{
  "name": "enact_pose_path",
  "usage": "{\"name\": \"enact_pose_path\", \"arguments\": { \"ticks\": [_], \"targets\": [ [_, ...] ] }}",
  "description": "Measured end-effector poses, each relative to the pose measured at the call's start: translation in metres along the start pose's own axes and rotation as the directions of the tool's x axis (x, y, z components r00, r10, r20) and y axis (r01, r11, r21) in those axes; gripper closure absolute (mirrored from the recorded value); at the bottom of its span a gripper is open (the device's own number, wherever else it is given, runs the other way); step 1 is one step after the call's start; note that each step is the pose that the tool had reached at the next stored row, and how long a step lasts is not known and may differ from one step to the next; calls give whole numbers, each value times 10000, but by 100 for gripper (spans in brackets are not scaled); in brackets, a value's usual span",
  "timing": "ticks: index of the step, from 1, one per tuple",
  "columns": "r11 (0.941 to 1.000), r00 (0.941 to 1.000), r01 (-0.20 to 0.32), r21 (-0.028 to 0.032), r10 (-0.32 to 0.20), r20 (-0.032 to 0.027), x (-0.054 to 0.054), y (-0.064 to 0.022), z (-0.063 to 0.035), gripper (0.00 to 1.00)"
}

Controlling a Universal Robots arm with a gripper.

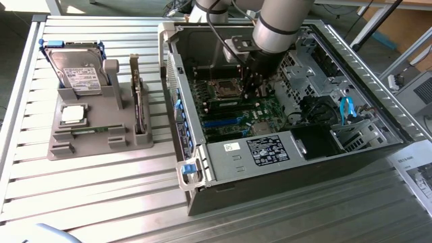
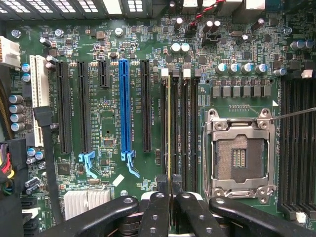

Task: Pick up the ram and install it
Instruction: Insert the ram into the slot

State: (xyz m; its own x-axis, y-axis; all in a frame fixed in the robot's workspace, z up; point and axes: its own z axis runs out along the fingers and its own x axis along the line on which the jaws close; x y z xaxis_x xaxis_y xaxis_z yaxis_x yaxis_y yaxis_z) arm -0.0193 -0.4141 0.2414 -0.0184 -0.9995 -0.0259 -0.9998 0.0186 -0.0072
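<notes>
In the wrist view the ram [image 2: 169, 128] appears edge-on as a thin pale strip running straight out from my gripper [image 2: 170, 193], which is shut on it. The strip lines up with one of the black memory slots [image 2: 185, 128] beside the open CPU socket [image 2: 240, 155]. Whether the stick is down in the slot or just above it, I cannot tell. In the exterior view my gripper [image 1: 255, 90] reaches down into the open computer case [image 1: 284, 152], over the green motherboard [image 1: 236, 114].
A grey holder [image 1: 94, 136] stands on the slatted table at the exterior view's left, carrying a silver hard drive [image 1: 78, 68], an upright expansion card [image 1: 138, 101] and a small square chip [image 1: 73, 114]. Case walls, drive cage and cables surround the arm.
</notes>
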Motion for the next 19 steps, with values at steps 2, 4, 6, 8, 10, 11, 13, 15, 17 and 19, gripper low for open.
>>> {"name": "enact_pose_path", "arguments": {
  "ticks": [2,4,6,8,10,11,13,15,17,19],
  "targets": [
    [10000,10000,0,-2,0,-4,1,0,7,88],
    [10000,10000,0,-2,0,-5,1,0,12,88],
    [10000,10000,0,-1,0,-2,1,0,18,88],
    [10000,10000,0,-2,0,-5,1,0,19,88],
    [10000,10000,-1,-2,1,-5,1,0,19,88],
    [10000,10000,0,-1,0,-3,1,0,20,88],
    [10000,10000,-2,-1,2,-2,7,1,20,88],
    [10000,10000,-1,-1,1,-3,11,0,20,88],
    [10000,10000,0,-1,0,-2,12,0,20,88],
    [10000,10000,-1,-2,1,-4,13,0,19,88]
  ]
}}
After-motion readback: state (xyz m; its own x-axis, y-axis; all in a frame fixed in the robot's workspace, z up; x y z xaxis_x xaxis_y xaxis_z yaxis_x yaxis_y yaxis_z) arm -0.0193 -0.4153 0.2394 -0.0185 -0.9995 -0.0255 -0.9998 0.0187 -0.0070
